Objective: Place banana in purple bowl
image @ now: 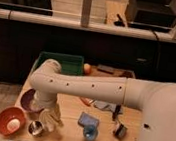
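My gripper [49,115] hangs from the white arm at the table's front left and is open above the banana [52,122], a pale yellow-white bunch lying on the tabletop. The purple bowl [27,100] sits just left of the gripper, and its right part is hidden behind my arm. The banana is beside the bowl's right rim, not inside it.
An orange-red bowl [9,121] with a small white object inside and a small steel cup [35,127] stand at the front left. A green tray [60,62] is at the back. A blue packet [87,119], a blue cup [90,132] and a dark object [119,131] lie to the right.
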